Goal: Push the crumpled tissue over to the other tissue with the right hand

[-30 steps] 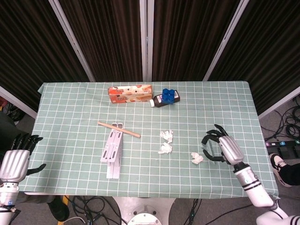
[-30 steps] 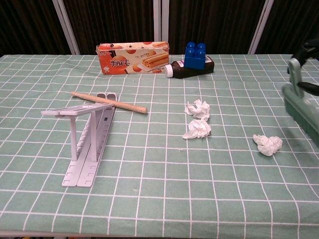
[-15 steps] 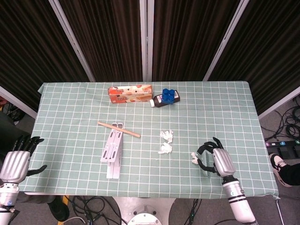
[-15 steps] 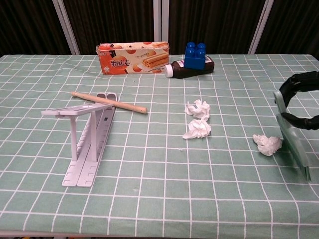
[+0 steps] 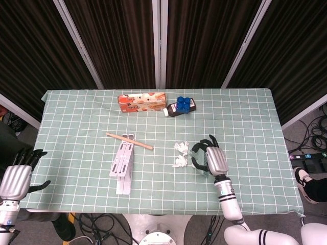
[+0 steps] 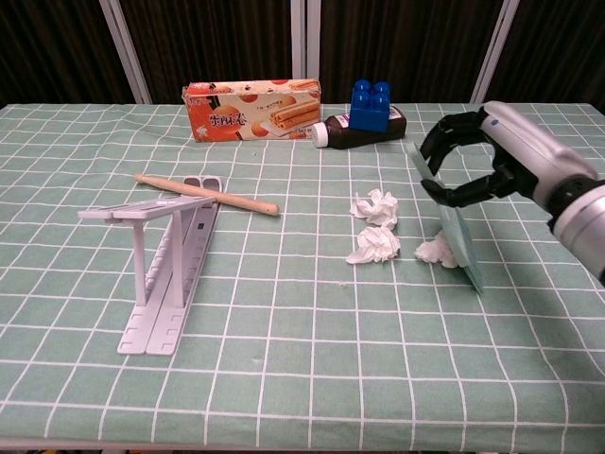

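The crumpled tissue (image 6: 433,252) lies just right of two other tissues, one nearer (image 6: 374,246) (image 5: 179,163) and one farther (image 6: 375,206) (image 5: 181,148). A narrow strip of cloth shows between it and the nearer one. My right hand (image 6: 492,156) (image 5: 210,158) hovers over it, its curled fingers and thumb gripping a thin pale-green flat plate (image 6: 452,232). The plate stands on edge against the tissue's right side and partly hides it. In the head view the hand covers the pushed tissue. My left hand (image 5: 16,176) hangs off the table's front left corner, fingers spread and empty.
A white rack (image 6: 168,274) with a wooden stick (image 6: 208,194) across it stands left of centre. At the back are an orange biscuit box (image 6: 253,108), a dark bottle (image 6: 364,130) and a blue block (image 6: 372,102). The green checked tablecloth (image 6: 302,378) covers the table.
My right hand swept left from the table's right front area, carrying the green plate. The crumpled tissue slid left with it and now lies next to the nearer tissue. My left hand stayed put.
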